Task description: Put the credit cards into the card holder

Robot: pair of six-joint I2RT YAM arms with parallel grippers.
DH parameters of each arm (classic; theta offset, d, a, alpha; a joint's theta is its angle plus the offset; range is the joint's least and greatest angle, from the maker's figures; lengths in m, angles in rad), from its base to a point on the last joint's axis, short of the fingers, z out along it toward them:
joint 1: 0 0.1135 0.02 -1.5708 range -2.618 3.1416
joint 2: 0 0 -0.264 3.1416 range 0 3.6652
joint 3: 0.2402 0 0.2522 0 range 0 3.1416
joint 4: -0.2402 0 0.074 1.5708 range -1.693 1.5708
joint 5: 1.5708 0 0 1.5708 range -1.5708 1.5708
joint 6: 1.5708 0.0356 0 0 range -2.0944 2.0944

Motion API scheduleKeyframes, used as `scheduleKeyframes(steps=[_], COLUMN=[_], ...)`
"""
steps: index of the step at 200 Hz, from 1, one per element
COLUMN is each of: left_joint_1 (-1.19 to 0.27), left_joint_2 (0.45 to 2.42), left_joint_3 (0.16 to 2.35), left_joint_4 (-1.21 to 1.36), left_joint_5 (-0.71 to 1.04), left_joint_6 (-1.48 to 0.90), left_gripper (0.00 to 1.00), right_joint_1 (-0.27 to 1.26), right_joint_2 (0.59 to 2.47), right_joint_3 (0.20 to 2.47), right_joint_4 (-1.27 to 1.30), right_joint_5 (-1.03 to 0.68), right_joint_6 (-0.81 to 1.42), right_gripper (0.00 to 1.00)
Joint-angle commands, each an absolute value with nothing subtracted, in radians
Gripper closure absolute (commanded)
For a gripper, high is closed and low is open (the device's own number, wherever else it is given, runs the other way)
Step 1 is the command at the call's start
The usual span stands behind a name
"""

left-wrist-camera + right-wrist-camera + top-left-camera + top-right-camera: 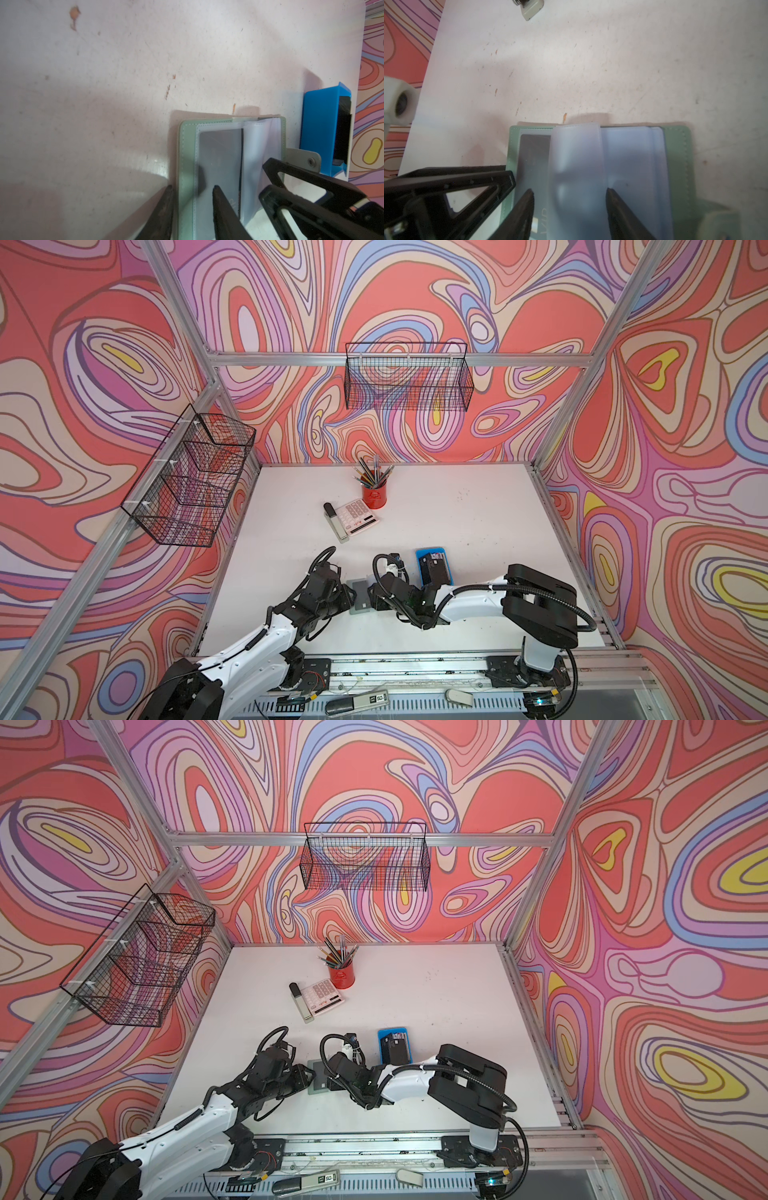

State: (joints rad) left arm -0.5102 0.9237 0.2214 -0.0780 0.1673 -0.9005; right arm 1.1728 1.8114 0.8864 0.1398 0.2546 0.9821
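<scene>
The pale green card holder (360,598) (317,1077) lies open on the white table between both grippers. A dark credit card (220,153) (533,153) sits inside its left clear sleeve. My left gripper (193,188) is open: one finger is on the table outside the green cover (187,149), the other rests on that sleeve. My right gripper (569,190) is open too, its fingers either side of a raised clear sleeve (575,155). More dark credit cards (434,570) (397,1050) lie in the blue tray (432,552) (320,128) just right of the holder.
The holder's snap tab (307,158) points toward the blue tray. Farther back stand a red pencil cup (373,497), a calculator (357,514) and a grey stapler-like tool (334,522). Wire baskets (409,377) (191,477) hang on the walls.
</scene>
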Motion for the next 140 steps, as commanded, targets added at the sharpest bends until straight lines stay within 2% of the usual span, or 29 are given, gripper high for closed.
scheduleKeyframes(steps=[1,40,85,115,140], left_joint_1=[-0.505,-0.500,-0.488,-0.480,-0.480], left_joint_2=[0.927,0.881,0.845,0.842,0.876], left_joint_3=[0.241,0.273,0.314,0.369,0.407], left_joint_4=[-0.131,-0.218,-0.283,-0.302,-0.270], left_joint_5=[0.139,0.033,0.005,0.020,0.097], left_joint_6=[-0.897,-0.926,-0.925,-0.903,-0.877], left_gripper=[0.66,0.66,0.66,0.67,0.71], right_joint_1=[1.184,1.184,1.183,1.184,1.184], right_joint_2=[1.842,1.839,1.851,1.876,1.885], right_joint_3=[0.890,0.871,0.862,0.864,0.854], right_joint_4=[0.175,0.230,0.298,0.319,0.338], right_joint_5=[0.181,0.165,0.115,0.099,0.095], right_joint_6=[1.006,1.024,1.037,1.043,1.052], right_gripper=[0.42,0.43,0.44,0.44,0.45])
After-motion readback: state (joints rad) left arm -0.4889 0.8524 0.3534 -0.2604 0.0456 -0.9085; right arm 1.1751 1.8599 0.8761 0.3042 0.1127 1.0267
